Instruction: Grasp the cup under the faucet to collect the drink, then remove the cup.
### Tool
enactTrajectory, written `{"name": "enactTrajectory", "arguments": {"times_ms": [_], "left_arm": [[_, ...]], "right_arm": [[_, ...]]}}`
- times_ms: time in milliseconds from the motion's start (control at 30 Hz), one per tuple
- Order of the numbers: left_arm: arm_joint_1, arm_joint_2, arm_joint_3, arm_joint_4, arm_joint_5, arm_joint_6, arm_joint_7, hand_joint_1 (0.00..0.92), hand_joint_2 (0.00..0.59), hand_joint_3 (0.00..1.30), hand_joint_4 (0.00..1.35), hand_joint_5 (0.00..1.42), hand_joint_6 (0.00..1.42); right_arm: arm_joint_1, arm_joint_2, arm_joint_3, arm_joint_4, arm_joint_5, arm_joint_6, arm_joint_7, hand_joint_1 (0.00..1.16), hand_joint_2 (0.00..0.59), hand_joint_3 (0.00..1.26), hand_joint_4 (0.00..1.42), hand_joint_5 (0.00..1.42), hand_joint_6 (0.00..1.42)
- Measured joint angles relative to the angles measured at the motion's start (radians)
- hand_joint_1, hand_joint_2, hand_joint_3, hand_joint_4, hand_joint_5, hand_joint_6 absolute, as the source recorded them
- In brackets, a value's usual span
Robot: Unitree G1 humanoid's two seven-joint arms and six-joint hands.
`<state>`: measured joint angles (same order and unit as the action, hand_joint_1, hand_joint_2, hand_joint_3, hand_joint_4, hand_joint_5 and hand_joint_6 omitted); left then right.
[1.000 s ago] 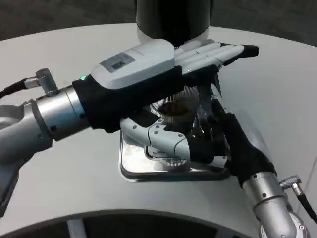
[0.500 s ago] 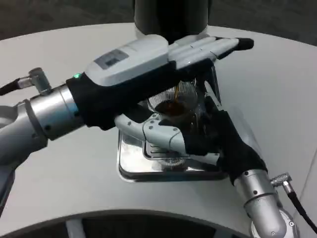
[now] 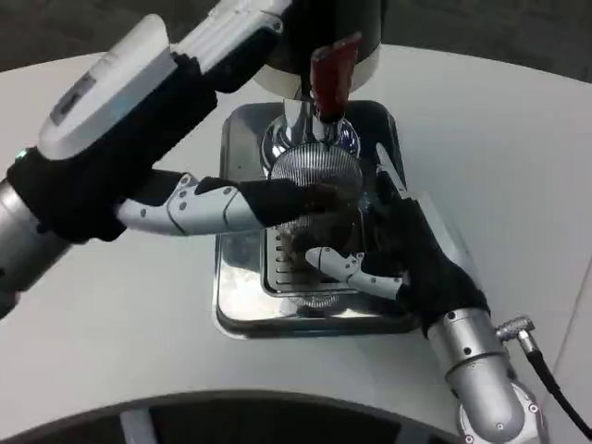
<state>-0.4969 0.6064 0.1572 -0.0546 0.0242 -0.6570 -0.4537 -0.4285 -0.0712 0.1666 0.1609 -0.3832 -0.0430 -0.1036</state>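
Note:
A clear ribbed cup (image 3: 312, 178) with dark drink in it stands on the silver drip tray (image 3: 242, 305), right below the faucet (image 3: 301, 129) with its red lever (image 3: 333, 67). My right hand (image 3: 416, 259) is open around the cup from the right, its white thumb across the cup's front and its dark fingers behind. My left hand (image 3: 111, 111) is raised at the left, holding nothing. Its fingers stretch up beside the dark dispenser body (image 3: 319, 23), and its thumb (image 3: 208, 205) reaches toward the cup's left side. The cup's lower part is hidden by my hands.
The dispenser stands at the back centre of the round white table (image 3: 518, 148). A cable (image 3: 555, 384) runs from my right wrist near the table's front edge. Bare tabletop lies to the left and right of the tray.
My left hand has swung up and to the left, away from above the cup, uncovering the faucet and red lever. My right hand is still open around the cup on the tray.

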Motion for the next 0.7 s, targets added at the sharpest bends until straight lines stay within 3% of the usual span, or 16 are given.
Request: {"name": "enactTrajectory", "arguments": {"times_ms": [267, 467, 700], "left_arm": [[0.283, -0.004, 0.167, -0.144, -0.04, 0.075, 0.062, 0.0, 0.163, 0.0, 0.0, 0.01, 0.0], [0.493, -0.01, 0.219, -0.197, -0.038, 0.104, 0.063, 0.0, 0.166, 0.0, 0.0, 0.01, 0.0], [0.642, -0.03, 0.256, -0.246, -0.037, 0.111, 0.066, 0.0, 0.168, 0.0, 0.0, 0.01, 0.0]], "right_arm": [[-0.025, 0.012, 0.005, 0.039, 0.005, -0.017, -0.004, 0.73, 0.175, 0.0, 0.0, 0.0, 0.16], [-0.045, 0.02, 0.013, 0.074, 0.001, -0.023, -0.024, 0.73, 0.178, 0.0, 0.0, 0.0, 0.16], [-0.087, 0.031, 0.017, 0.143, 0.004, -0.044, -0.039, 0.73, 0.175, 0.0, 0.0, 0.0, 0.16]]}}
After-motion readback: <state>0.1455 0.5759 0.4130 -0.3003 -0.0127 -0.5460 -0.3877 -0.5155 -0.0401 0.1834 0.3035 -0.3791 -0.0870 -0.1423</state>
